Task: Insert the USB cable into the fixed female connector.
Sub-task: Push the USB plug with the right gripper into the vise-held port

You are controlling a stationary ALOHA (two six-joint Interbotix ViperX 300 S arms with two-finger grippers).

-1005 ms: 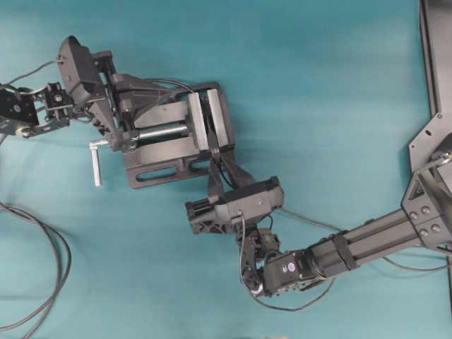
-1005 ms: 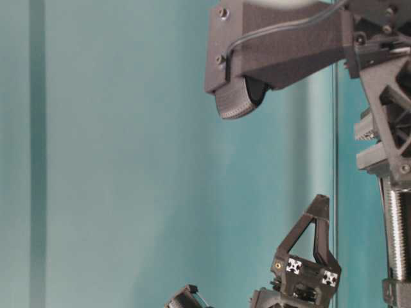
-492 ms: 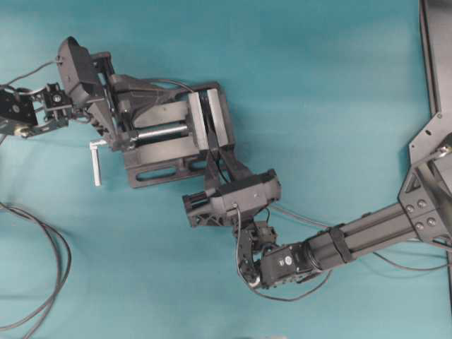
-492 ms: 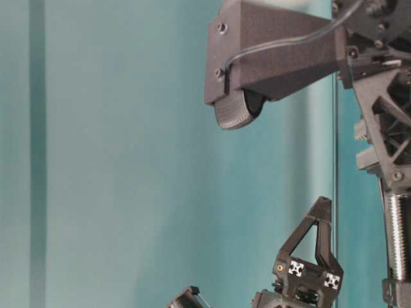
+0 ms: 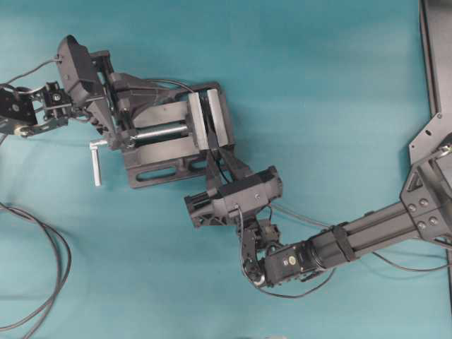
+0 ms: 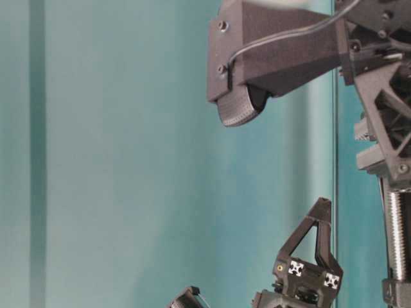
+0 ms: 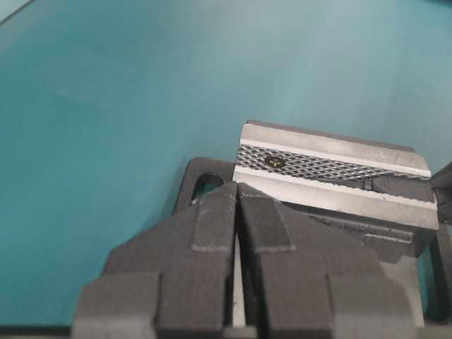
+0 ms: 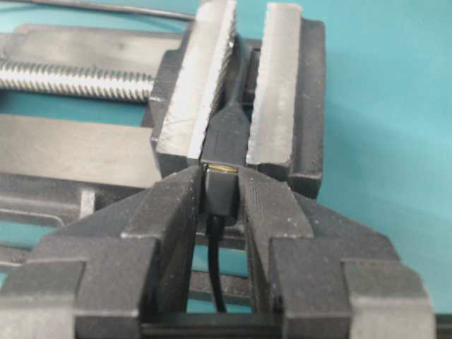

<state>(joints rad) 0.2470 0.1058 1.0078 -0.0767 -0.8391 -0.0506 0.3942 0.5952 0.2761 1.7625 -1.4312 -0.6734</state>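
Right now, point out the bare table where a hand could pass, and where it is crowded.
Bare table lies right of the vise, above the right arm. More lies between the looped cords and that arm. Crowded: the vise, where the right claw grips the plug.

Teal table (image 5: pixel 339 85); dark grey vise (image 5: pixel 169 141), cross-hatched faces; black USB cable (image 8: pixel 221 194).

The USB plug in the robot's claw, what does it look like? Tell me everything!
The USB cable ends in a small black rectangular plug with a thin black wire trailing back toward the camera. The right gripper pinches its sides. A sliver of gold metal shows at its tip, meeting the fixed female connector clamped between the vise's grey metal jaws.
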